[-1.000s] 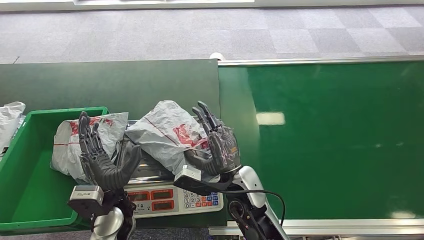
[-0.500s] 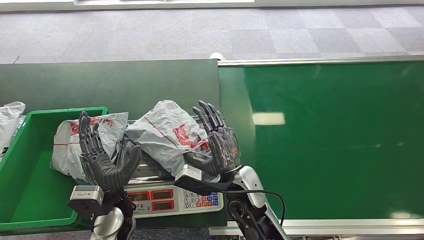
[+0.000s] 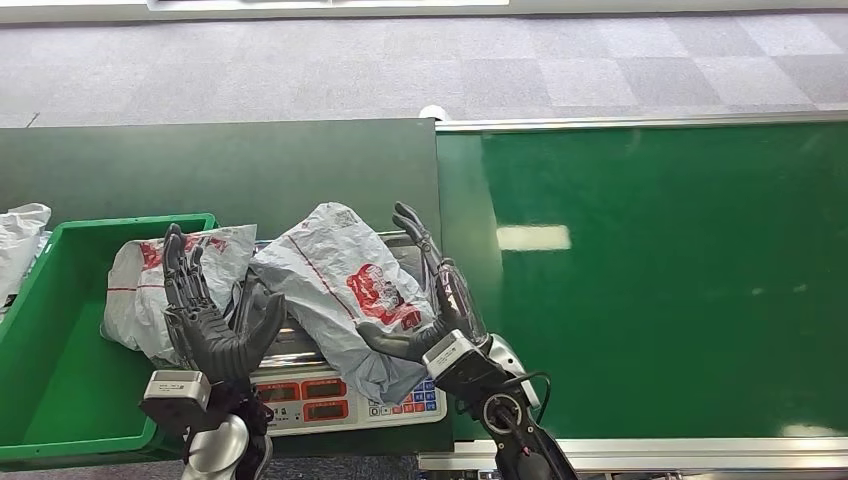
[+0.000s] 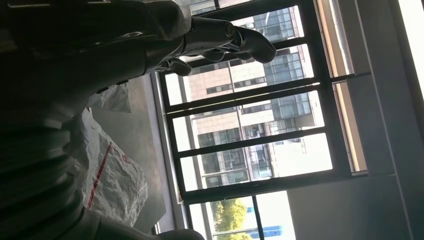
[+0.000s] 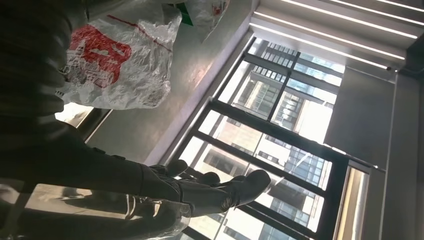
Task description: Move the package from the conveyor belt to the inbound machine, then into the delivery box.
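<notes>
The crumpled grey plastic mailer package with red print point(image 3: 345, 290) lies on the steel-topped weighing scale with red digit displays and a keypad point(image 3: 330, 392), which I take to be the inbound machine, so the first leg of the task looks done and the lift toward the green plastic delivery box point(image 3: 45, 370) is what remains. The package's long axis runs from about 11 o'clock to 5 o'clock across the scale pan, its near end drooping over the keypad. The right robot hand point(image 3: 432, 300) stands at the package's 3 o'clock side, fingers spread and upright, palm turned toward the bag, its thumb over the bag's upper face near the right edge; whether it touches the plastic I cannot tell. The left robot hand point(image 3: 205, 310) stands at the package's 9 o'clock side, also with fingers apart and holding nothing, a small gap showing between its palm and the bag. The right is the nearer of the two. The box lies at 9 o'clock from the scale, and a second grey-and-red mailer bag point(image 3: 160, 275) already rests over its right wall, directly behind the left robot hand. A two-sided squeeze seems called for; the slack plastic may slip or sag.
</notes>
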`<action>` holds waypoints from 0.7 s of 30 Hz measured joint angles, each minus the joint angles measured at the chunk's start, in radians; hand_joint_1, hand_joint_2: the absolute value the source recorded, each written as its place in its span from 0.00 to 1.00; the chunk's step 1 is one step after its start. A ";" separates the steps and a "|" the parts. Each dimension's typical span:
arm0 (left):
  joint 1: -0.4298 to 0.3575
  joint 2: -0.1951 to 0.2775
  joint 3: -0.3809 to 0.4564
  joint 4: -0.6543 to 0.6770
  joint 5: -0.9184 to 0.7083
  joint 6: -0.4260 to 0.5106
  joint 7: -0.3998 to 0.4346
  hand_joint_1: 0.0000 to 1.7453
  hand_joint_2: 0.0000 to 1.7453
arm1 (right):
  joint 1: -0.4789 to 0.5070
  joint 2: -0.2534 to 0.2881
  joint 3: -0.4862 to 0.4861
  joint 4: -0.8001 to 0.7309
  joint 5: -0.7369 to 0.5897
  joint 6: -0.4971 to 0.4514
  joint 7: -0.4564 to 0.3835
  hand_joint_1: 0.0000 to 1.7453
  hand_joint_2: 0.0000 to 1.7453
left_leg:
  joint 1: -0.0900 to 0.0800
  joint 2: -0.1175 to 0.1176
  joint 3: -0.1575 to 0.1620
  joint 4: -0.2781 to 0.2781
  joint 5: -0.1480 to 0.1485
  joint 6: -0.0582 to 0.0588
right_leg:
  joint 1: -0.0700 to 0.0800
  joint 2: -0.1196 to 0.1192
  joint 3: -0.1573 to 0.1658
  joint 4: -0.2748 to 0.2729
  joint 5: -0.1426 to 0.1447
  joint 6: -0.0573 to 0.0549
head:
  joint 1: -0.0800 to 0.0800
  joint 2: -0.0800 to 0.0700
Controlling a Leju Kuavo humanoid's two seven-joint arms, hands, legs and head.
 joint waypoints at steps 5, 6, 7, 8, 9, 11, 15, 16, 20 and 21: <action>0.000 0.000 0.001 0.005 0.000 0.000 0.000 0.00 1.00 | 0.004 -0.003 -0.024 -0.012 -0.113 0.086 -0.033 0.00 1.00 | 0.000 0.000 0.000 0.000 0.000 0.000 | 0.000 0.000 0.000 0.000 0.000 0.000 | 0.000 0.000; 0.000 0.000 0.001 0.005 0.000 0.000 0.000 0.00 1.00 | 0.005 -0.004 -0.030 -0.014 -0.139 0.106 -0.039 0.00 1.00 | 0.000 0.000 0.000 0.000 0.000 0.000 | 0.000 0.000 0.000 0.000 0.000 0.000 | 0.000 0.000; 0.000 0.000 0.001 0.005 0.000 0.001 0.000 0.00 1.00 | 0.006 -0.004 -0.035 -0.014 -0.162 0.124 -0.044 0.00 1.00 | 0.000 0.000 0.000 0.000 0.000 0.000 | 0.000 0.000 0.000 0.000 0.000 0.000 | 0.000 0.000; 0.000 0.000 0.001 0.005 0.000 0.002 0.000 0.00 1.00 | 0.007 -0.004 -0.041 -0.015 -0.179 0.137 -0.047 0.00 1.00 | 0.000 0.000 0.000 0.000 0.000 0.000 | 0.000 0.000 0.000 0.000 0.000 0.000 | 0.000 0.000; 0.001 0.000 0.001 0.005 0.000 0.003 0.000 0.00 1.00 | 0.007 -0.004 -0.045 -0.015 -0.191 0.144 -0.049 0.00 1.00 | 0.000 0.000 0.000 0.000 0.000 0.000 | 0.000 0.000 0.000 0.000 0.000 0.000 | 0.000 0.000; 0.003 0.000 0.002 0.005 0.000 0.005 0.000 0.00 1.00 | 0.007 -0.004 -0.054 -0.014 -0.206 0.149 -0.049 0.00 1.00 | 0.000 0.000 0.000 0.000 0.000 0.000 | 0.000 0.000 0.000 0.000 0.000 0.000 | 0.000 0.000; 0.007 0.000 0.000 0.006 -0.006 -0.015 0.000 0.00 1.00 | 0.007 -0.004 -0.069 -0.014 -0.225 0.146 -0.048 0.00 1.00 | 0.000 0.000 0.000 0.000 0.000 0.000 | 0.000 0.000 0.000 0.000 0.000 0.000 | 0.000 0.000; 0.007 0.000 -0.004 0.009 -0.014 -0.030 0.001 0.00 1.00 | 0.007 -0.004 -0.071 -0.014 -0.226 0.143 -0.049 0.00 1.00 | 0.000 0.000 0.000 0.000 0.000 0.000 | 0.000 0.000 0.000 0.000 0.000 0.000 | 0.000 0.000; -0.004 -0.012 -0.053 0.054 -0.124 -0.052 0.048 0.00 1.00 | 0.013 -0.004 -0.074 -0.027 -0.221 0.121 -0.063 0.00 1.00 | 0.000 0.000 0.000 0.000 0.000 0.000 | 0.000 0.000 0.000 0.000 0.000 0.000 | 0.000 0.000; -0.010 -0.018 -0.070 0.072 -0.161 -0.044 0.067 0.00 1.00 | 0.017 -0.003 -0.073 -0.036 -0.216 0.115 -0.065 0.00 1.00 | 0.000 0.000 0.000 0.000 0.000 0.000 | 0.000 0.000 0.000 0.000 0.000 0.000 | 0.000 0.000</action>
